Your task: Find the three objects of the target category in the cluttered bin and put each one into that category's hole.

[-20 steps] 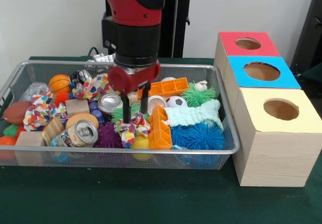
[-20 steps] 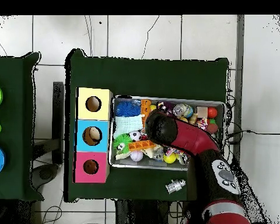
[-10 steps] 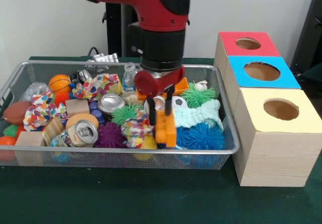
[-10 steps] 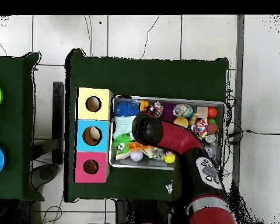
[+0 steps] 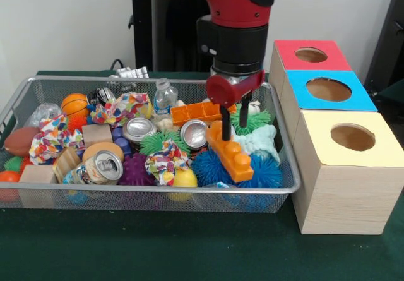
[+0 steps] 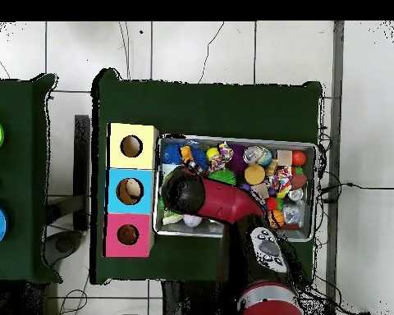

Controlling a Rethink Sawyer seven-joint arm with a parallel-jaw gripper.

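Note:
The wire mesh bin [image 5: 158, 190] holds a heap of toys; it also shows in the overhead view [image 6: 315, 149]. My gripper [image 5: 233, 124] hangs over the bin's right part with its fingers apart, holding nothing. A long orange block [image 5: 231, 154] lies tilted across the blue spiky balls [image 5: 260, 170], its upper end against the left finger in the front view. A yellow rounded toy [image 5: 184, 178] peeks out under a colourful cloth [image 5: 164, 161] at the front wall; I cannot tell which animal it is. In the overhead view my arm [image 6: 192, 193] covers the gripper.
Three wooden boxes with holes stand right of the bin: red [image 5: 310, 55], blue [image 5: 328, 89], yellow [image 5: 352, 137]. The bin also holds cans [image 5: 105, 166], a second orange block [image 5: 197, 111], a small bottle [image 5: 165, 96], green spiky balls [image 5: 156, 143] and a mint cloth [image 5: 260, 141].
My gripper has moved right across the bin towards the boxes. The long orange block went with it, from upright to tilted across the blue spiky balls.

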